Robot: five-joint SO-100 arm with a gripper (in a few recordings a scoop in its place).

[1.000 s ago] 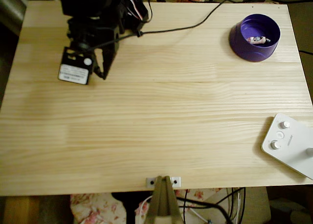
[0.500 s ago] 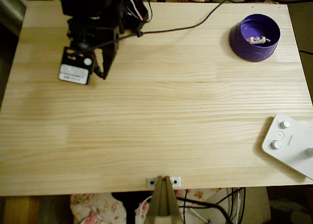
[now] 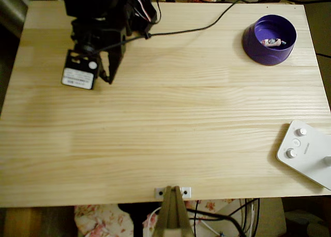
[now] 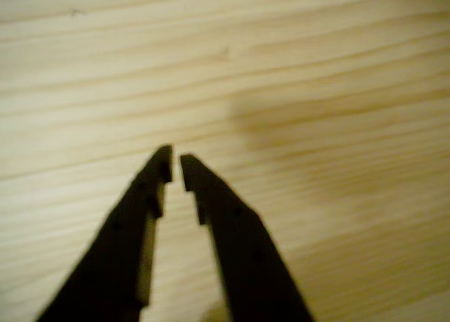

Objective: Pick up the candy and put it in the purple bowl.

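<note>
Candy (image 3: 272, 42), a small twist-wrapped sweet, lies inside the thick-walled purple bowl (image 3: 258, 46) at two o'clock on the pale wood-grain surface (image 3: 170, 128). Placement looks done, so the arm need only rest clear. End effector (image 4: 175, 166) at ten o'clock: dark tapered tips nearly pressed together, pinching nothing.

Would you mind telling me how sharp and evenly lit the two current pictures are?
Overhead view: fairly sharp, warm light, the pale wooden table brighter toward its middle; the small wrapped candy stays legible inside the round purple plastic bowl. Wrist view: soft and blurred, wood grain smeared, the black two-finger gripper a dark silhouette with tips nearly together, a faint shadow on the wood right of it.
</note>
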